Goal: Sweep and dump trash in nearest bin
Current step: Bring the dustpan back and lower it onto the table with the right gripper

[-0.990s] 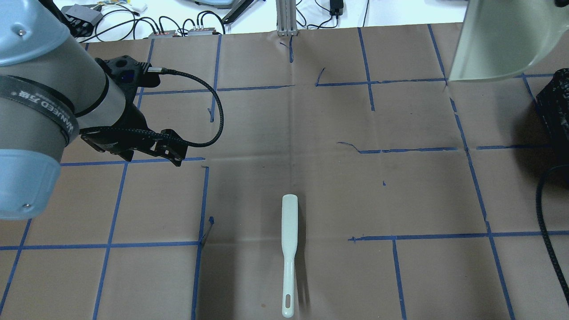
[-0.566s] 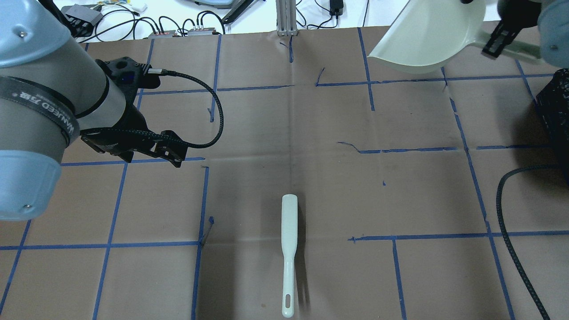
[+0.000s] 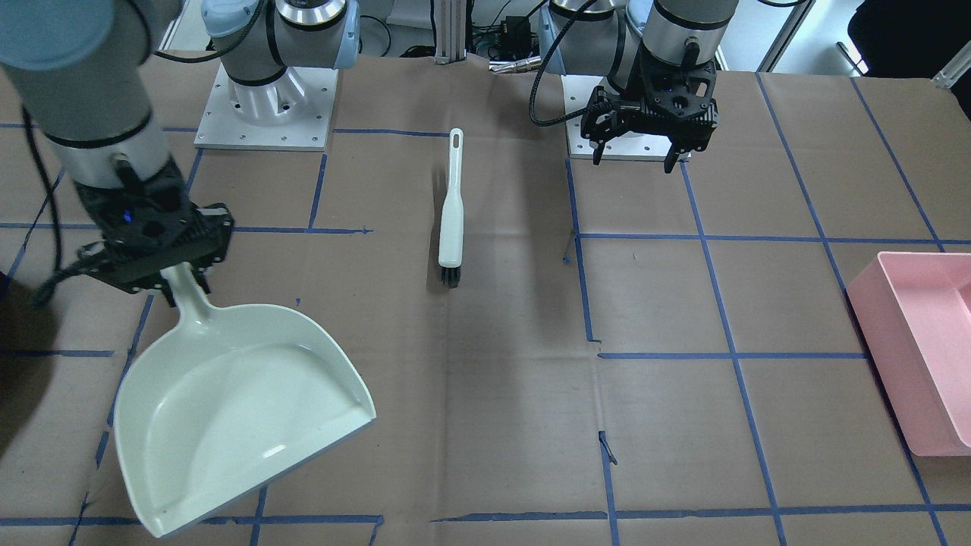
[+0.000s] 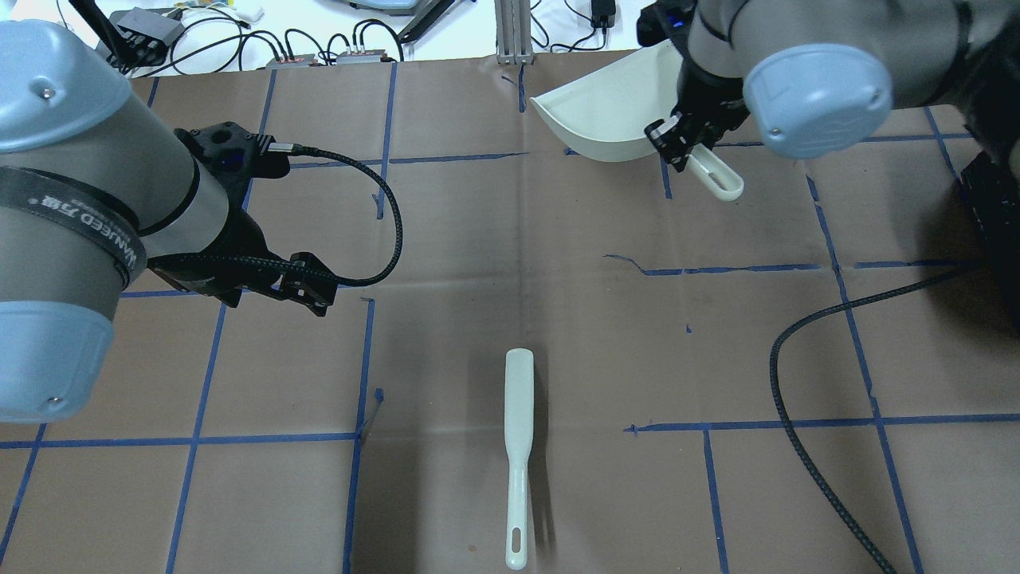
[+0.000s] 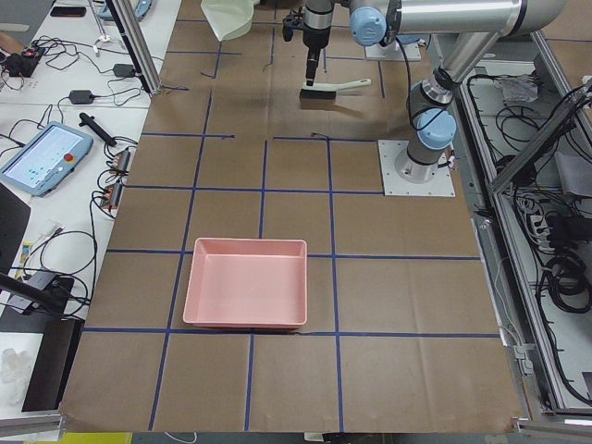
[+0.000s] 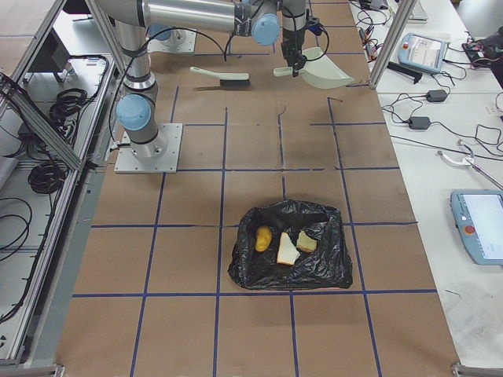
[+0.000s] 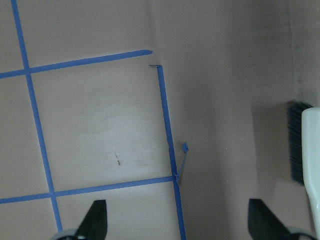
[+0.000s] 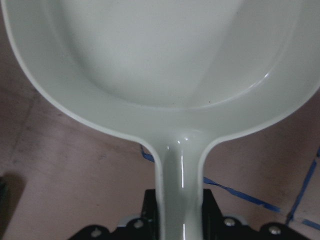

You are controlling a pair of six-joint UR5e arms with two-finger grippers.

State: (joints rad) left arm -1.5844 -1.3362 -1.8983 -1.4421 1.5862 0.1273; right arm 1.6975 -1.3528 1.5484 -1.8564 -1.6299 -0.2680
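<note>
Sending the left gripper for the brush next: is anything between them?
Nothing visible. The brush lies alone on the paper, and the open left gripper hangs beside it with only paper between. The dustpan is on the brush's other side, in the right gripper.

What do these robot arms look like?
The left arm and right arm are silver-grey tubes with pale blue joint caps. The left gripper and right gripper are black, each fed by a black braided cable. A black band with white lettering wraps the left arm.
</note>
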